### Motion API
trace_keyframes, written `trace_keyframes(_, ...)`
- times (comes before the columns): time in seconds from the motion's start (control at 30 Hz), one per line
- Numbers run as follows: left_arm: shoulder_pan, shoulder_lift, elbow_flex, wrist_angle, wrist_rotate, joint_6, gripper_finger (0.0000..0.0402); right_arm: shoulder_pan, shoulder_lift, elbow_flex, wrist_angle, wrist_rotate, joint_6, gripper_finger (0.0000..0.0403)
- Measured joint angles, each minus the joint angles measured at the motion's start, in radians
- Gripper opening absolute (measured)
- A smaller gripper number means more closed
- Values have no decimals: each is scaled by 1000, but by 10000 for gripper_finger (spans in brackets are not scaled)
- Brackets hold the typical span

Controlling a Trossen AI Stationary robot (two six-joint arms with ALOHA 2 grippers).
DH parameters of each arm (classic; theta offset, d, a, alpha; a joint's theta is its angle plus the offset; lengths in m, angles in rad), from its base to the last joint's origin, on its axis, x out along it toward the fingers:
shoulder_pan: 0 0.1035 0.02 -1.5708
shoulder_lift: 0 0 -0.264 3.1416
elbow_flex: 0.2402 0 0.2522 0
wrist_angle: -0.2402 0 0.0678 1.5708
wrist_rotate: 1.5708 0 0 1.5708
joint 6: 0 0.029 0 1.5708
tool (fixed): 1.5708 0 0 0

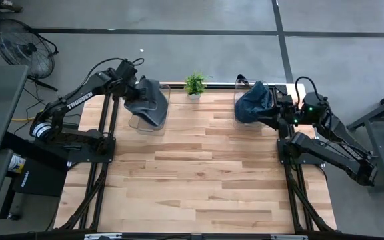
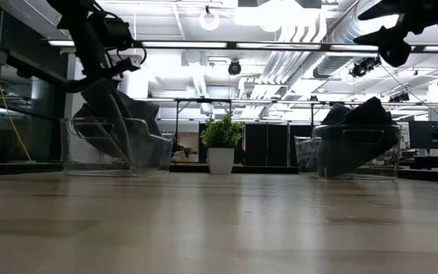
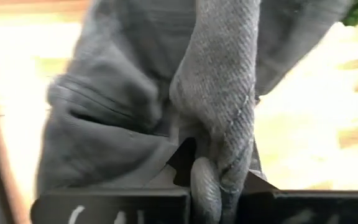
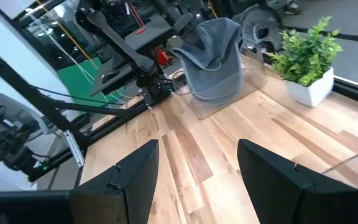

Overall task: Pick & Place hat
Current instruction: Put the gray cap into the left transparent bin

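Observation:
A grey hat (image 1: 149,107) hangs into a clear bin (image 1: 160,127) at the table's far left, with my left gripper (image 1: 133,90) shut on it from above. In the low view the hat (image 2: 116,114) reaches down inside the bin (image 2: 78,156). A dark blue hat (image 1: 252,105) sits in a second clear bin (image 2: 356,156) at the far right. My right gripper (image 4: 197,180) stands open and holds nothing, raised beside that bin's right side (image 1: 280,108). My left gripper pinches a bunched fold of the grey hat's cloth (image 3: 219,149) between its two fingers. The fingers come from above, slanting down. The hat hangs slack below them, its lower part inside the clear bin.
A small potted plant (image 1: 194,85) stands at the far edge between the two bins. The wooden tabletop (image 1: 199,173) stretches toward the near edge. A fan (image 1: 22,43) stands on the floor beyond the far left corner.

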Motion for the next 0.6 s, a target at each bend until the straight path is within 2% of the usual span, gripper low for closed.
trace_keyframes(0.1,0,0,0,-19,-46,20,14,0,0,0,-16,24,12,213)
trace_keyframes(0.23,0,0,0,-37,-87,63,54,0,0,0,-23,25,23,213)
trace_keyframes(0.6,1,0,0,-15,-157,191,229,0,0,0,-25,83,63,213)
